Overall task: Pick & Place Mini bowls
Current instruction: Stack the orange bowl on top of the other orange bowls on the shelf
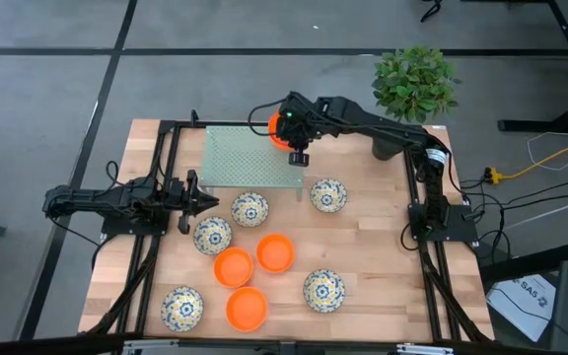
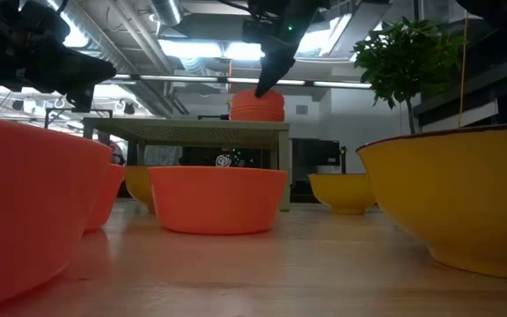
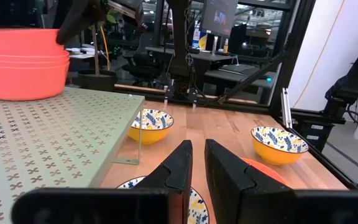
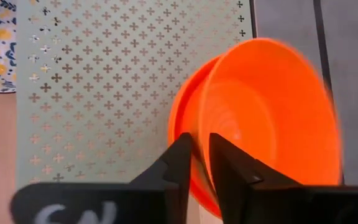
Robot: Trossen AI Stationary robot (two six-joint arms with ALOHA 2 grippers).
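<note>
Straddling orange bowl stack (image 4: pixel 260 118) rim: right gripper (image 4: pixel 201 152).

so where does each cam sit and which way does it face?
High: overhead, straight down on the table; both arms show.
Low: table-top height, level across the bowls; right gripper reaches down.
Left wrist: on the left arm, past the left gripper toward the raised shelf.
Right wrist: down past its fingers.
Shared by all: the stacked orange bowls on that shelf.

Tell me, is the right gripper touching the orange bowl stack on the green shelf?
Touching. In the right wrist view, the right gripper straddles the rim of the orange bowl stack, one finger on each side. The low view shows it meeting the stack's top.
</note>
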